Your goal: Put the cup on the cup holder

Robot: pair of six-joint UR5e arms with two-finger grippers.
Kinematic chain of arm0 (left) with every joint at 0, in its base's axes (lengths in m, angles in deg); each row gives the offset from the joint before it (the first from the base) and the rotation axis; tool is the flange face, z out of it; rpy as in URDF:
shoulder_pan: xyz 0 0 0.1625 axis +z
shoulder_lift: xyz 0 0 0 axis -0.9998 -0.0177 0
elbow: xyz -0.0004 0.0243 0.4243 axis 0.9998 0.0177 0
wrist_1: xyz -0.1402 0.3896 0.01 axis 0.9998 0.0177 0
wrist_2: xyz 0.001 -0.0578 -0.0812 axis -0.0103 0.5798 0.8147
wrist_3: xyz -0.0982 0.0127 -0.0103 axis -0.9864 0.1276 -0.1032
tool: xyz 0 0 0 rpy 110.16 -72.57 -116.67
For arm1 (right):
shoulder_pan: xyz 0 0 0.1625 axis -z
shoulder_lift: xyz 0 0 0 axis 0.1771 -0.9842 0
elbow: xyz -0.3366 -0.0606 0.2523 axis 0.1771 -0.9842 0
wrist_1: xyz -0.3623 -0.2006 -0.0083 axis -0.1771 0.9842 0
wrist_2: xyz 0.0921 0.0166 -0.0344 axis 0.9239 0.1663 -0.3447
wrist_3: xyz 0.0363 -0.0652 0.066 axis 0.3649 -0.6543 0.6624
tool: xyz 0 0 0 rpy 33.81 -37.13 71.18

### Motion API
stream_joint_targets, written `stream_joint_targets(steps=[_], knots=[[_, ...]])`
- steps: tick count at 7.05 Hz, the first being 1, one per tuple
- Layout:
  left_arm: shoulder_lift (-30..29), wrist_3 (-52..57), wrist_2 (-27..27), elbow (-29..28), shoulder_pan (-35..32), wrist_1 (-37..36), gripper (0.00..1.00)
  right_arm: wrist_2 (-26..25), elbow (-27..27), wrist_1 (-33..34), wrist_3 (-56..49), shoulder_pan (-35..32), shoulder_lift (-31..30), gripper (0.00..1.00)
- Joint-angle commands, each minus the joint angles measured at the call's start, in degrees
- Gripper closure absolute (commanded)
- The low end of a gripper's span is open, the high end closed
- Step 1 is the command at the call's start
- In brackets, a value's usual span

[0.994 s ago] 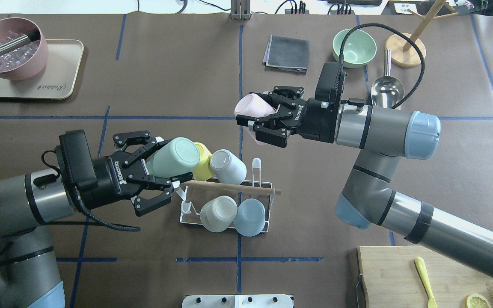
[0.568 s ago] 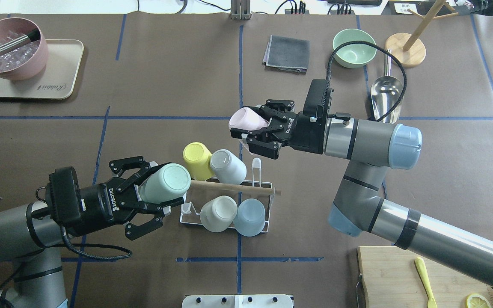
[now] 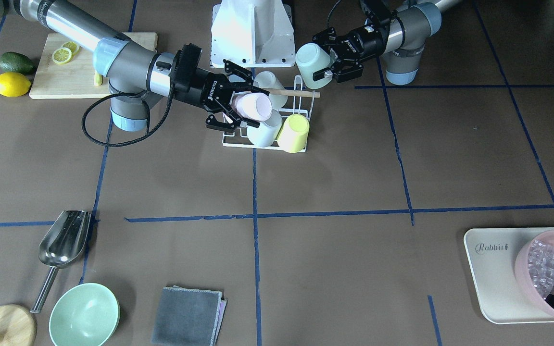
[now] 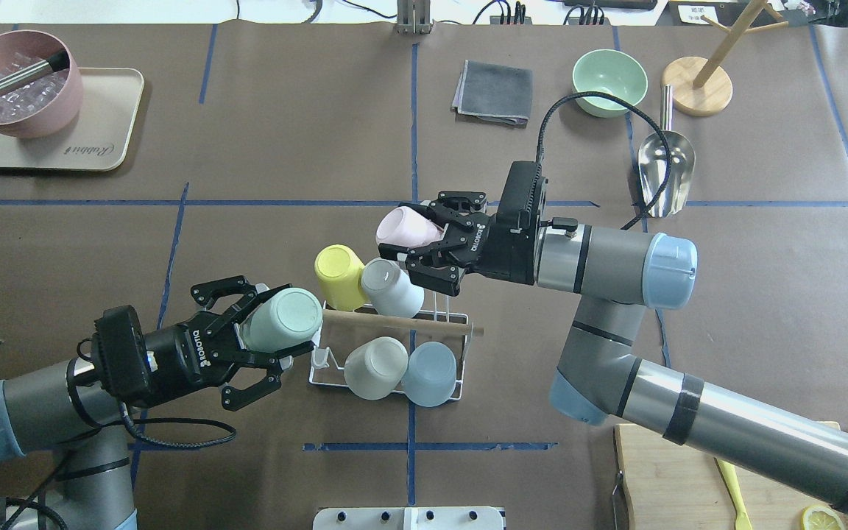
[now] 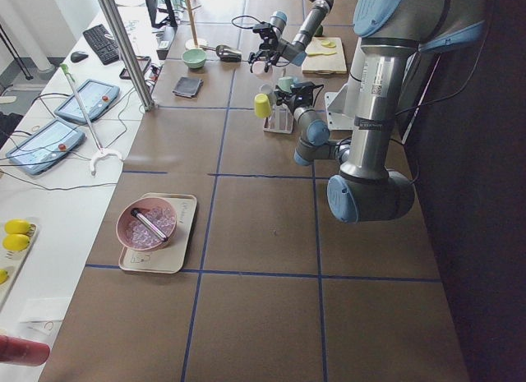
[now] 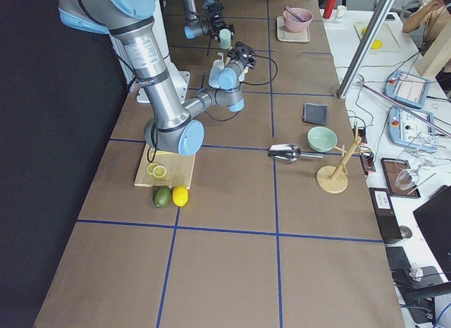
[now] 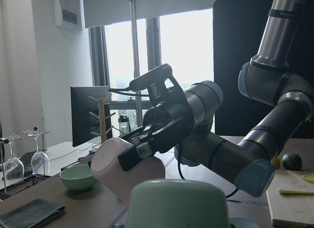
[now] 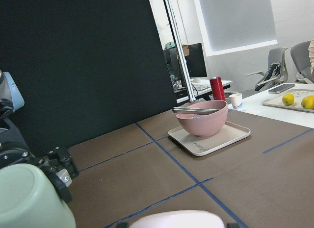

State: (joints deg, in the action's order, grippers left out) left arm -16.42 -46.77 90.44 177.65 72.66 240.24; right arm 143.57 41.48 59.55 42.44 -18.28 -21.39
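The cup holder (image 4: 319, 379), a white wire rack with a wooden rod handle (image 4: 402, 322), stands at table centre. It carries a yellow cup (image 4: 337, 274), a white cup (image 4: 392, 287), a cream cup (image 4: 375, 366) and a blue cup (image 4: 430, 372). My left gripper (image 4: 284, 320) is shut on a mint green cup (image 4: 282, 316), held just left of the rack. My right gripper (image 4: 413, 235) is shut on a pink cup (image 4: 403, 227), held above the rack's far side. The front view shows the rack (image 3: 238, 143), the mint cup (image 3: 312, 59) and the pink cup (image 3: 254, 106).
A pink bowl of ice (image 4: 15, 81) sits on a beige tray (image 4: 104, 143) at far left. A grey cloth (image 4: 492, 92), green bowl (image 4: 609, 81), metal scoop (image 4: 665, 163) and wooden mug tree (image 4: 704, 85) lie at far right. A cutting board (image 4: 674, 471) is near right.
My left gripper has drawn back and down to the left with the mint cup, off the rack's corner. My right gripper has moved left and closer to the rack with the pink cup.
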Motion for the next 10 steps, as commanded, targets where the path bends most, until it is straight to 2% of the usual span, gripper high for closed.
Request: stream_joint_targets(steps=[1, 3, 9, 10], knots=[[-2.93, -0.05, -0.12, -2.99, 1.11, 0.82, 0.93, -0.25, -0.27, -0.24, -1.18, 1.4, -0.54, 1.0], [-2.94, -0.14, -0.21, -3.0, 1.03, 0.92, 0.93, -0.86, -2.64, -3.75, -1.36, 2.2, -0.72, 1.0], [-2.85, -0.23, -0.3, -4.75, 1.64, 2.59, 0.92, -0.69, -2.3, -5.52, -1.36, 2.02, -2.39, 1.0], [-2.85, -0.23, -0.91, -5.37, 2.08, 2.85, 0.92, -0.78, -2.3, -5.61, -2.05, 1.85, -2.31, 0.76]])
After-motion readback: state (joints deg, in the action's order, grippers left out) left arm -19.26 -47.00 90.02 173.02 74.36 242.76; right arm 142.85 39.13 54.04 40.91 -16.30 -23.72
